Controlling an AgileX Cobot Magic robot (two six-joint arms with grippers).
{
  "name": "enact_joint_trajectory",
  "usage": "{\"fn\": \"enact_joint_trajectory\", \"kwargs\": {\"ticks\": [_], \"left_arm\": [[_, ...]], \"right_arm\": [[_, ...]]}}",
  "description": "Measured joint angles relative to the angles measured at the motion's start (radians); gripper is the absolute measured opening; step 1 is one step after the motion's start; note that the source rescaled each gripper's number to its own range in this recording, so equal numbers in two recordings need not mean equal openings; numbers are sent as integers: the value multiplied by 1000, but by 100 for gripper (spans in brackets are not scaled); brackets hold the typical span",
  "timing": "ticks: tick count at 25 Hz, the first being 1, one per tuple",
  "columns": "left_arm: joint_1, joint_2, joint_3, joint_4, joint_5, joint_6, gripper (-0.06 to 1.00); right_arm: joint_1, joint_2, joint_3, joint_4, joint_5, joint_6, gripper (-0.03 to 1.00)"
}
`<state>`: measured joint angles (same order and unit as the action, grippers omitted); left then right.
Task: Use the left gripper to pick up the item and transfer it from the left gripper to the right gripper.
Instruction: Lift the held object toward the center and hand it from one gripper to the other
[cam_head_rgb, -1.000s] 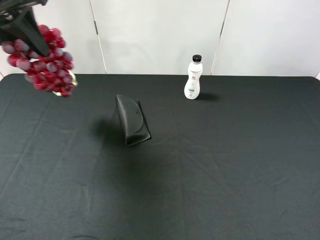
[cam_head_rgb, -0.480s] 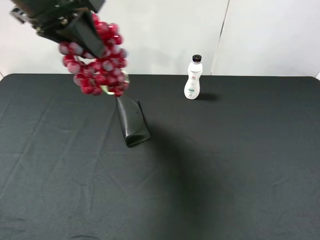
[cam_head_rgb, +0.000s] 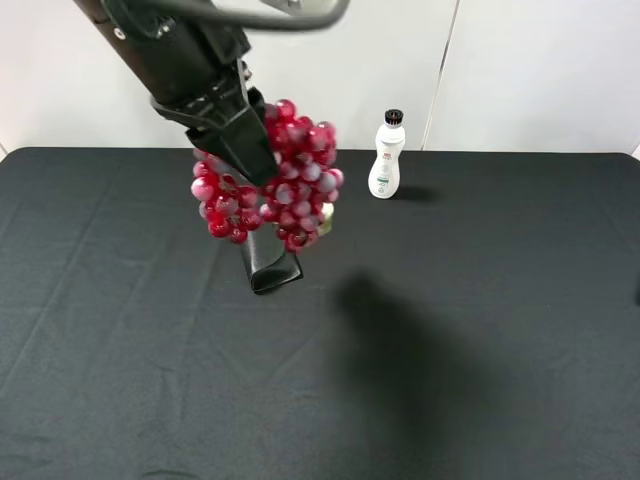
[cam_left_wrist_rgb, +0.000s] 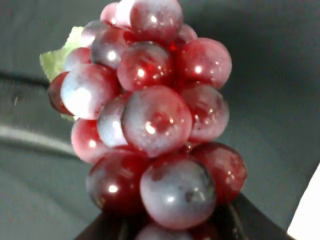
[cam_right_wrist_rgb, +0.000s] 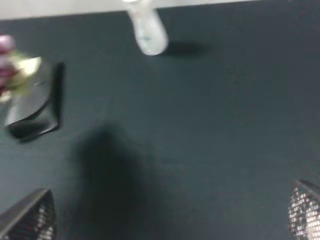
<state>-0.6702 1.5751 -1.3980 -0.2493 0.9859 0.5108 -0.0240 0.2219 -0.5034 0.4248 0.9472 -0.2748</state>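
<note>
The bunch of glossy red-purple grapes (cam_head_rgb: 270, 180) hangs high above the table, held by my left gripper (cam_head_rgb: 245, 150), whose black fingers are shut on it. The left wrist view is filled by the grapes (cam_left_wrist_rgb: 155, 125) with a green leaf (cam_left_wrist_rgb: 60, 55) behind them. In the right wrist view a bit of the grapes (cam_right_wrist_rgb: 6, 47) and the leaf (cam_right_wrist_rgb: 25, 72) shows at the frame's edge. My right gripper (cam_right_wrist_rgb: 170, 212) is open, its two fingertips (cam_right_wrist_rgb: 30, 217) far apart above bare cloth. The exterior view does not show the right arm.
A black folded case (cam_head_rgb: 265, 262) lies on the black tablecloth (cam_head_rgb: 480, 340) just under the grapes; it also shows in the right wrist view (cam_right_wrist_rgb: 37, 107). A white bottle (cam_head_rgb: 386, 157) with a black cap stands at the back; it also shows in the right wrist view (cam_right_wrist_rgb: 147, 32).
My left arm has swung from the far left toward the middle and lower, carrying the grapes over the black case. Its shadow has moved right across the cloth.
</note>
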Motion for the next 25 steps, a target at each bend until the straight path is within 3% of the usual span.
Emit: {"fn": "enact_joint_trajectory", "kwargs": {"ticks": [6,11,19,25], "left_arm": [[-2,0,0,-115,-41,198,1],[-2,0,0,-202,-60,305,1],[-2,0,0,-265,-77,410,1],[-2,0,0,-268,-80,430,1]], "right_arm": [[10,232,-1,300,-110,-382,100],[100,380,-1,487,-245,-674,100],[281,629,-1,725,-430,-1009,100],[402,762,-1,1001,-500,-1317,100]]}}
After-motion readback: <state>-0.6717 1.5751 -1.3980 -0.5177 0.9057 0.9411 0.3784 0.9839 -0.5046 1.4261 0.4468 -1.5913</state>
